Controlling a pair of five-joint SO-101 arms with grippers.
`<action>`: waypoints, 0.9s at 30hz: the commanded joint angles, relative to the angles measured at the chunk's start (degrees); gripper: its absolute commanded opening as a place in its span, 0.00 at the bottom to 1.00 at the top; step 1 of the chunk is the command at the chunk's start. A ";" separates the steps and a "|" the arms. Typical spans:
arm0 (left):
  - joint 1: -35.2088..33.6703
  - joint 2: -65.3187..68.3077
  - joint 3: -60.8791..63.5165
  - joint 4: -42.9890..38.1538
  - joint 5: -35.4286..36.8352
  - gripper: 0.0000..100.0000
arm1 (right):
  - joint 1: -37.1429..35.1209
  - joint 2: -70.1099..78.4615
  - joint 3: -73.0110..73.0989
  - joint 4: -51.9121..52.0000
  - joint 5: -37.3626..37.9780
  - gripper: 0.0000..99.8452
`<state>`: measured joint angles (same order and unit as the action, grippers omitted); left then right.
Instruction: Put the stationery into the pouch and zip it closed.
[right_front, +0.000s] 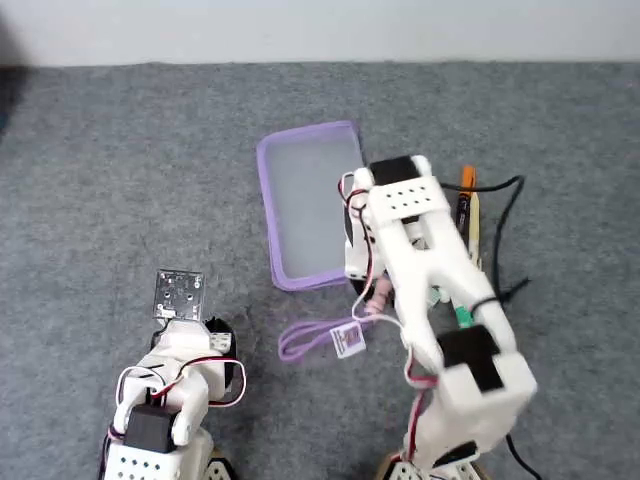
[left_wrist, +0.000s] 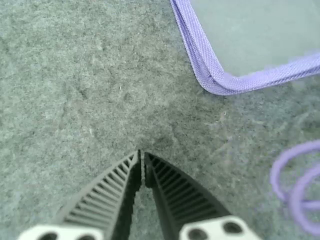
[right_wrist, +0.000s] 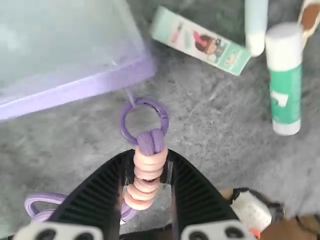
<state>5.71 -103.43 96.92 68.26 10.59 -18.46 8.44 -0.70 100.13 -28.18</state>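
The translucent pouch (right_front: 310, 205) with purple edging lies flat mid-table; its corner (right_wrist: 75, 55) and purple ring (right_wrist: 144, 116) appear in the right wrist view. My right gripper (right_wrist: 148, 156) is shut on the pink beaded strap (right_wrist: 145, 180) hanging from that ring, at the pouch's near right corner. Beside it lie a mint eraser box (right_wrist: 200, 41), a green glue stick (right_wrist: 286, 80) and a pale tube (right_wrist: 256, 22). My left gripper (left_wrist: 141, 161) is shut and holds nothing, over bare carpet short of the pouch's near left corner (left_wrist: 220, 82).
A purple cord (right_front: 310, 338) with a white tag (right_front: 347, 340) lies in loops in front of the pouch. An orange pen (right_front: 467, 180) and a black cable (right_front: 505, 230) lie right of the right arm (right_front: 440, 300). Grey carpet covers the table.
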 joint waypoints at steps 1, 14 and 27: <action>0.09 -0.53 -0.48 0.09 -0.26 0.01 | -1.36 -8.40 -1.58 2.51 2.81 0.01; 4.66 -0.53 -0.48 0.18 -0.44 0.01 | -0.92 -20.35 3.87 1.19 16.00 0.01; 7.47 -0.62 -4.26 -0.88 -6.95 0.03 | -0.92 -31.25 3.78 -15.78 28.04 0.01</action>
<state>14.51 -103.43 96.84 69.41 8.22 -19.43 -18.46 3.34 89.41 -4.44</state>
